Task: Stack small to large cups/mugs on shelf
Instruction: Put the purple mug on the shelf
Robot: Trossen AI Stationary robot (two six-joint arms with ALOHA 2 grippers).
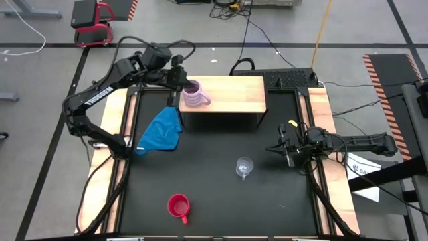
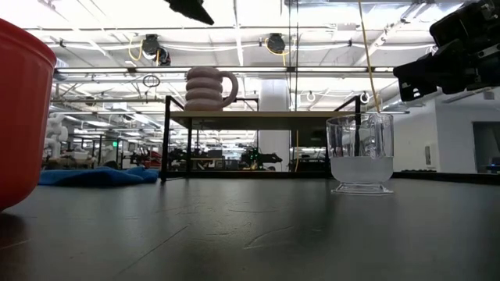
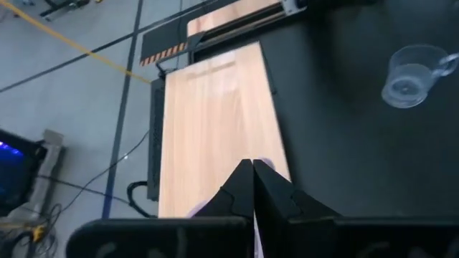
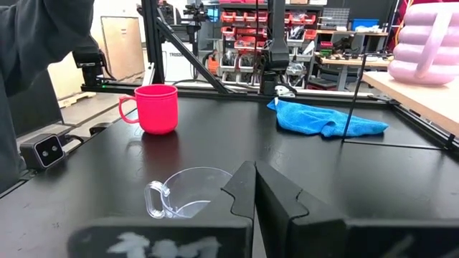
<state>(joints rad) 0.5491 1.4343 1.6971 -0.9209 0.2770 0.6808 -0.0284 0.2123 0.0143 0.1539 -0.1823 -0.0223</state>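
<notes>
High view: ribbed lilac mug (image 1: 194, 96) upright on the shelf (image 1: 234, 95), left gripper (image 1: 175, 86) just above it; clear glass cup (image 1: 245, 167) mid-table, right gripper (image 1: 286, 151) near it; red mug (image 1: 178, 207) at the front. Low view: blue cloth (image 2: 98, 176) left of the shelf. Wrist views — both grippers' fingers pressed together, holding nothing.

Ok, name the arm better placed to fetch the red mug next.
Probably left: the red mug sits on the table's left half. The left gripper hovers by the lilac mug on the shelf; the right gripper is beside the glass cup.
</notes>
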